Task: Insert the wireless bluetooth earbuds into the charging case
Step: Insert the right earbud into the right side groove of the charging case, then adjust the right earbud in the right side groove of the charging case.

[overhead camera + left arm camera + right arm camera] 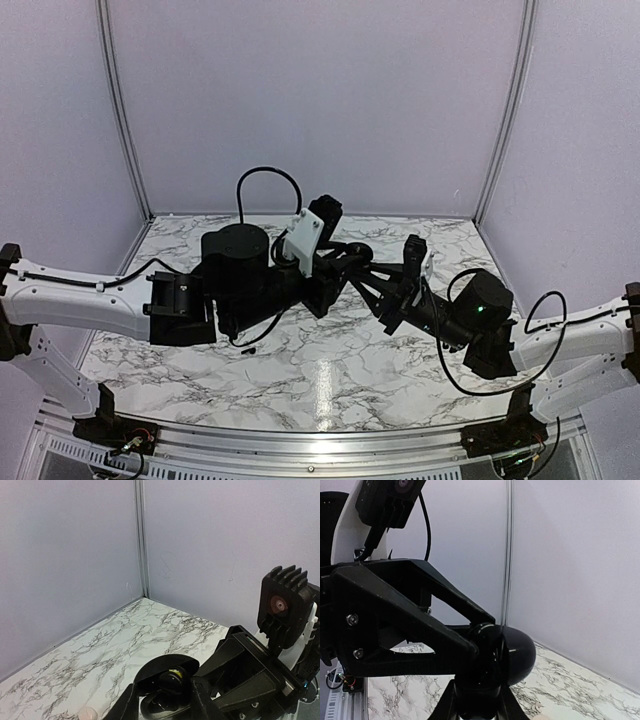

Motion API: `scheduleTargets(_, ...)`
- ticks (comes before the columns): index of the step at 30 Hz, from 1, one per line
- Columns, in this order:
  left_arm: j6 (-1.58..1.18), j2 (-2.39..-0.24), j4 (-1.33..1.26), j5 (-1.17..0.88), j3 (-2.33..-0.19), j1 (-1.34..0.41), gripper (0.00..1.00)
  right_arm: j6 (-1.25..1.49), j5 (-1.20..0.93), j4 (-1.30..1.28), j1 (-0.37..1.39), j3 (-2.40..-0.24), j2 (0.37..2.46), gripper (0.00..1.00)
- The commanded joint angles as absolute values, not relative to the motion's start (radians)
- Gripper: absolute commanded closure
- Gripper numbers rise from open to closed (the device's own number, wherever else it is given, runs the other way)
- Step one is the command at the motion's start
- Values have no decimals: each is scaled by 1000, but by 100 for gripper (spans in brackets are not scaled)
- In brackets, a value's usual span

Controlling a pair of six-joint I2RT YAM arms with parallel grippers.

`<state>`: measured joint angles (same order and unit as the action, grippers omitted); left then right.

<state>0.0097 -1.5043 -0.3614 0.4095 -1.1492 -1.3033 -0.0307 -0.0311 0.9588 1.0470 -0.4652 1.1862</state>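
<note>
**My left gripper [162, 700] and right gripper [475, 700] meet at one black round puck [160, 665].**
Left gripper: fingers flank the puck; gripping or loose, I cannot tell. Something else, only a pale rounded edge showing, lies on the table [125, 640] just below-left of that gripper. Right gripper: jaws closed narrow, clamped on the puck.

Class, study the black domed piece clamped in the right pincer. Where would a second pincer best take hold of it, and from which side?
Probably across the black domed piece at its widest band, coming from the free, bulging side away from the right pincer. The shell is smooth and curved, so pads nearer the crown would slide off, and its near side is taken.
</note>
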Motion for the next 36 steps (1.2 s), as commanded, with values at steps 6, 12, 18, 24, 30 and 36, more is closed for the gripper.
scheduleTargets(6, 13, -1466, -305, 354, -1125, -1298, 57, 52, -51, 1014, 1021, -500, 1184, 100)
scheduleTargets(12, 16, -1421, -308, 262, -1094, -1298, 51, 69, -79, 1026, 1007, -494, 1190, 100)
scheduleTargets(18, 51, -1316, -307, 228, -1027, -1294, 48, 72, -160, 1022, 990, -486, 1185, 100)
scheduleTargets(24, 112, -1170, -196, 135, -983, -1247, 26, 81, -378, 947, 953, -502, 1162, 100)
scheduleTargets(30, 155, -1165, 21, 18, -1054, -1223, 5, 88, -583, 870, 945, -535, 1158, 100)
scheduleTargets(36, 185, -1180, 64, -74, -1068, -1223, 1, 116, -746, 820, 945, -597, 1206, 100)
